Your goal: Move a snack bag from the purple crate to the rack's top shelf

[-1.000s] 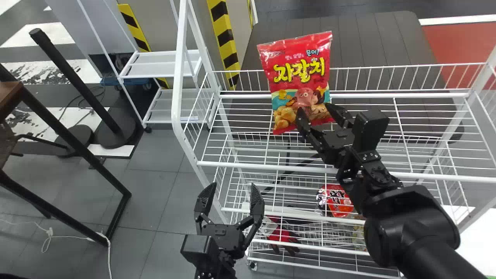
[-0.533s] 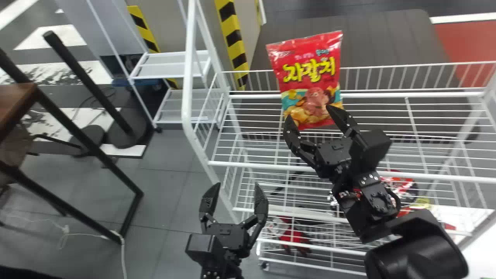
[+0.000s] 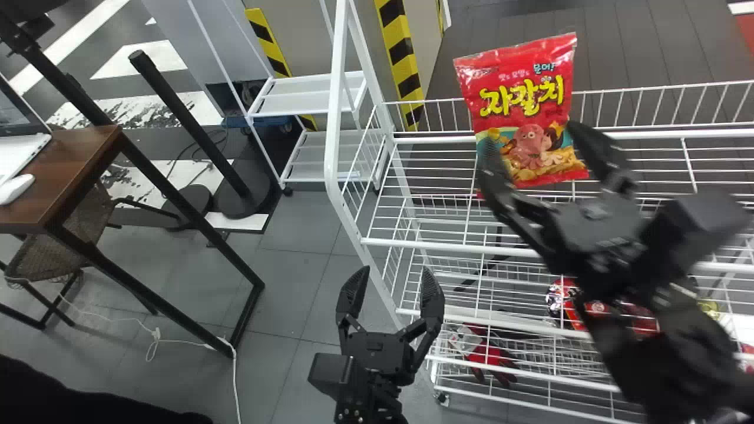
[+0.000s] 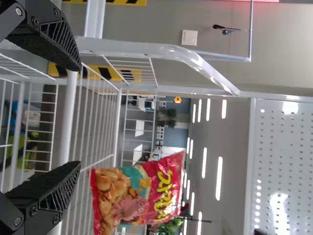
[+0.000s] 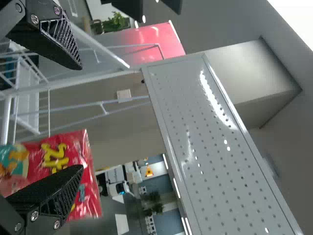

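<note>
1. Head view, and there's the snack bag [image 3: 521, 100], red and bright, standing upright on the top wire shelf of the white rack [image 3: 436, 242], its upper part reaching above the back rail. Right in front, the right gripper [image 3: 533, 134] has its fingers spread wide, their ends overlapping the bag's lower part in this view; whether they touch it, I can't tell. Lower down and off to the left, beside the rack's end, the left gripper [image 3: 396, 269] is wide too, nothing between its fingers. On lower levels lie a red package [image 3: 492, 357] and a red, black and white one [image 3: 564, 303]; over on the left, a brown table [image 3: 88, 153] carries a white mouse [image 3: 16, 188].

2. Left wrist view: fingers well apart, nothing held, the bag farther off beyond them. There's a pale perforated panel [image 4: 283, 166] here as well.

3. Over to the right wrist view: here too the fingers stand wide, with one of them crossing in front of the bag, and nothing is gripped.
</note>
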